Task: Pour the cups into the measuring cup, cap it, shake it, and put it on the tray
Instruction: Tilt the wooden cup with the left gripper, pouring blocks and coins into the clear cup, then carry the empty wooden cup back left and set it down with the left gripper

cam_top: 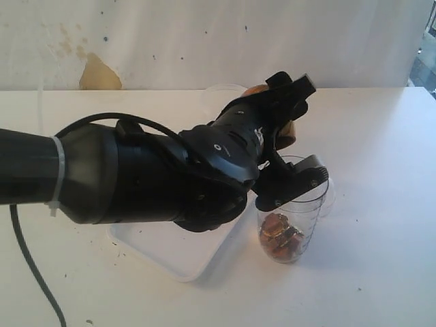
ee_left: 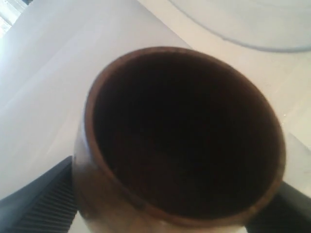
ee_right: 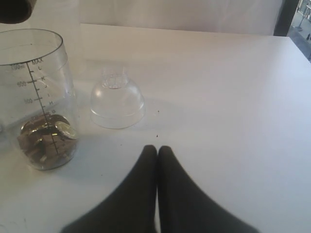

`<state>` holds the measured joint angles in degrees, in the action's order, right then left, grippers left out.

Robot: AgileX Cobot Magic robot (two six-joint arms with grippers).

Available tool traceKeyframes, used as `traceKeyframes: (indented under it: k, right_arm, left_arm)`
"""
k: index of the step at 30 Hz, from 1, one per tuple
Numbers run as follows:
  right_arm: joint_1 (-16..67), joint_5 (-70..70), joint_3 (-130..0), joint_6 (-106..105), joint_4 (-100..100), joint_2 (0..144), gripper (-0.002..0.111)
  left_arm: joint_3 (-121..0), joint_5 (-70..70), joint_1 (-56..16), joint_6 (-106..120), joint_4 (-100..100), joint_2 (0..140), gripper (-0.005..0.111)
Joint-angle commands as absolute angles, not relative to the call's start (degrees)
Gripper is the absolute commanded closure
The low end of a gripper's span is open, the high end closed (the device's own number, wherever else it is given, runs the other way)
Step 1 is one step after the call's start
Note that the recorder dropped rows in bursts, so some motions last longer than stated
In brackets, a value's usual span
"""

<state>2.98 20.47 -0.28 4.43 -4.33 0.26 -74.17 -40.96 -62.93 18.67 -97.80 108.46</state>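
Clear measuring cup (cam_top: 289, 221) stands upright near the middle of the table (cam_top: 381, 136), just beside the white tray (cam_top: 178, 257), with brown pieces in its bottom. Above its rim, the left fingers (ee_left: 41, 206), spread wide, grip the tipped wooden cup (ee_left: 184, 141). The cap (ee_right: 116, 99) sits beside the measuring cup, ahead of the closed, empty right fingers (ee_right: 138, 194).

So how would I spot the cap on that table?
On the white table, find the clear measuring cup with brown bits at its bottom. The cap stands just beside it, not touching. It is the only low clear dome, with a narrow neck on top.
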Motion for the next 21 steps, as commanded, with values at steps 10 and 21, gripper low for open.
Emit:
traceKeyframes:
  k: [10,21]
  right_arm:
    - [2.64,20.07,0.00,4.55,-4.50,0.00,0.108]
    - [2.64,20.07,0.00,4.55,-4.50,0.00,0.108]
  left_arm:
    - [-74.78,-33.08,-63.11,-9.99,-98.03,107.91,0.107]
    - [-75.55,-25.70,-62.90,-19.13,-98.08,105.67,0.107]
